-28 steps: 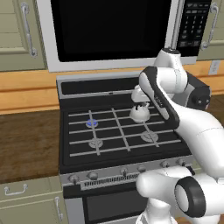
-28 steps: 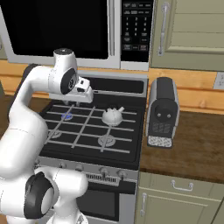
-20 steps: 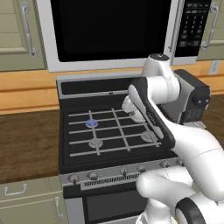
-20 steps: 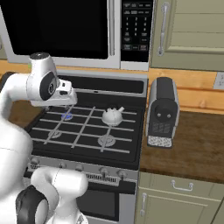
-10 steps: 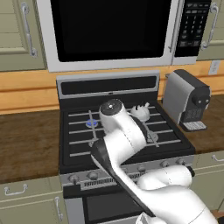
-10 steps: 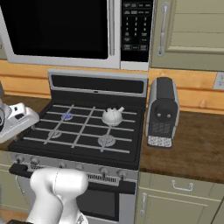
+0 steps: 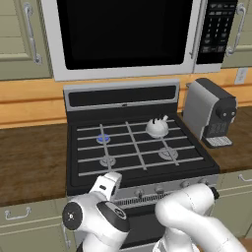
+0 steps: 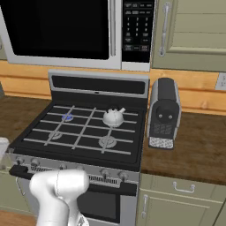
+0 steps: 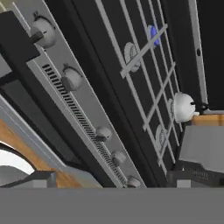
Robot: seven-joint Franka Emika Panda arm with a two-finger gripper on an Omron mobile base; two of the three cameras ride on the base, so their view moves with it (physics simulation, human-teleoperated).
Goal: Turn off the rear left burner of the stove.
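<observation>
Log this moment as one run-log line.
small blue-glowing rear left burner: lit | black gas stove knobs: untouched | claw: low, left of stove front, state unclear

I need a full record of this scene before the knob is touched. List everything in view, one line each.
stove: one, black with pale grey grate bars, between the wooden counters
rear left burner: one, glowing blue, back left of the stove
other burners: two in view, grey, front row
kettle: one, white, on the rear right of the stove
knobs: six, silver, along the stove's front strip
microwave: one, silver frame with black door, above the stove
coffee machine: one, silver and black, on the counter right of the stove
cabinets: pale green, above and below the counters
wall outlet: one, white, far right wall
arm: one, white, low in front of the stove; fingers not discernible
</observation>
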